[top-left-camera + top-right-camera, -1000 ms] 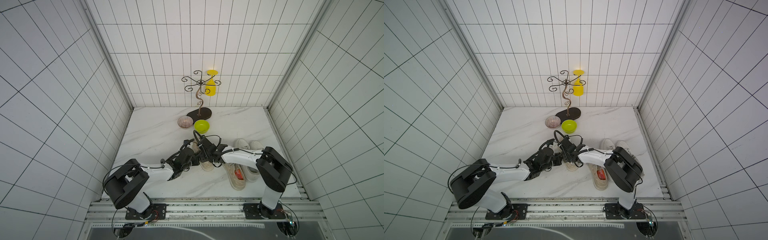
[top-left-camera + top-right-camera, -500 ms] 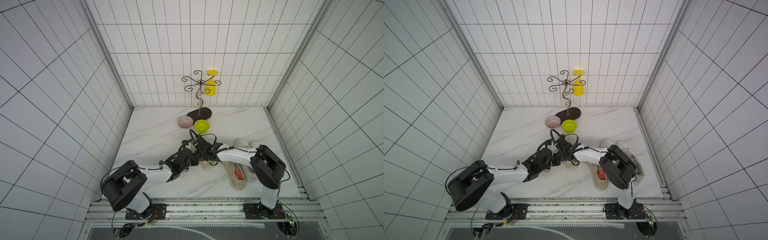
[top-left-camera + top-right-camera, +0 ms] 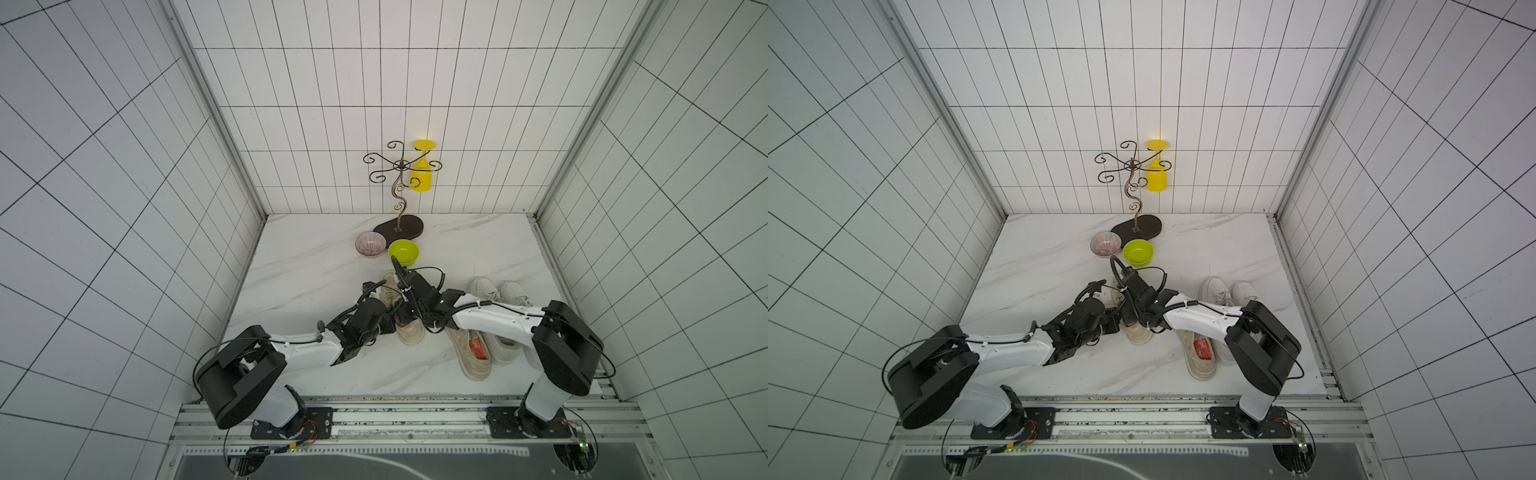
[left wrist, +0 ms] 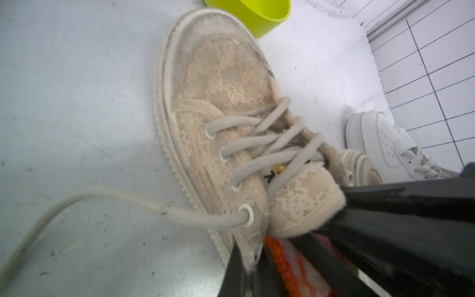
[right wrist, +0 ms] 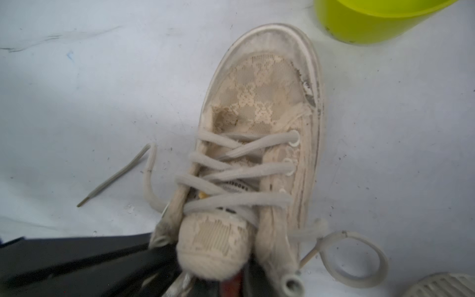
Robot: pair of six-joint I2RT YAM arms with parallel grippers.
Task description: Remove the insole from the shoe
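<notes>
Left jaws pinch the shoe (image 4: 221, 102) collar at its 8 o'clock side; right jaws, can't tell. Insole (image 4: 280, 259) looks thin, floppy, light, so grab its heel end.

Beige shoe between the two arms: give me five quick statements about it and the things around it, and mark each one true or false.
1. The beige shoe has its laces threaded through the eyelets. True.
2. The yellow glass stands upright on the table. False: it hangs upside down from the wire rack.
3. The shoe's toe points toward the green bowl. True.
4. The insole lies on the table beside the shoe. False: the orange-red insole is inside the shoe, showing next to the tongue.
5. The left tool is open and clear of the shoe. False: it is shut, seemingly pinching the shoe's side wall.
</notes>
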